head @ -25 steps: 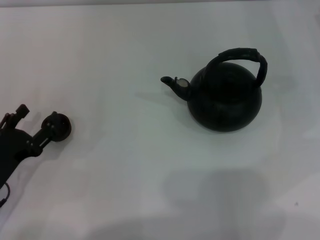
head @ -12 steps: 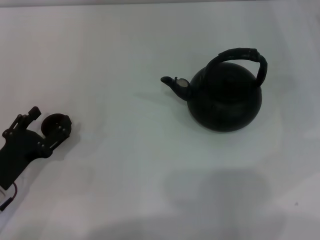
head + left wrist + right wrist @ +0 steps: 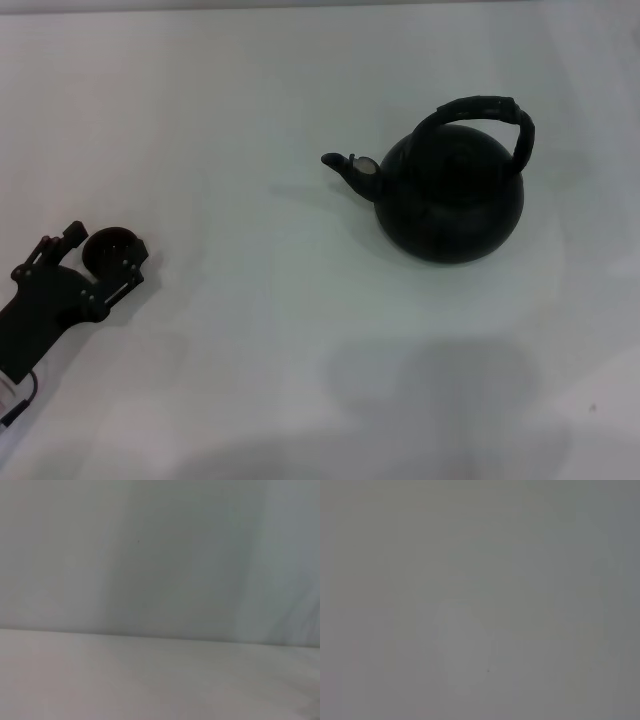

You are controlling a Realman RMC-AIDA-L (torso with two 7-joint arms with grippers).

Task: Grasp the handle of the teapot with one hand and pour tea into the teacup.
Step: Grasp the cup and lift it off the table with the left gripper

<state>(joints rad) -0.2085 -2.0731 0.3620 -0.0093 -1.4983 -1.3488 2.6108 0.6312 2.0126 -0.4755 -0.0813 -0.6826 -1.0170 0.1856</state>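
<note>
Teapot (image 3: 452, 200) is seen upright on the white table (image 3: 250, 340), spout (image 3: 345, 168) turned toward the left gripper's side, well apart from it. Handle (image 3: 480, 112) is arched over the top, untouched. Contents of the teapot cannot be told. Teacup (image 3: 110, 248) is seen right at the left gripper (image 3: 95, 265): one finger (image 3: 128, 272) lies against the cup's near rim, the other (image 3: 60, 240) sits on the cup's far-left side. Cup interior is dark; whether anything is in it cannot be told.

Left arm is laid low across the table's near-left corner, gripper angled up and toward the teapot. Fingers are spread about as wide as the cup, bracketing it; no grip is made. Right gripper is not seen in any view; only blank surface is shown by both wrist cameras.

Versus half a second ago: left gripper has been rotated and shifted slightly down-right, cup is now less covered. Teapot position unchanged.
</note>
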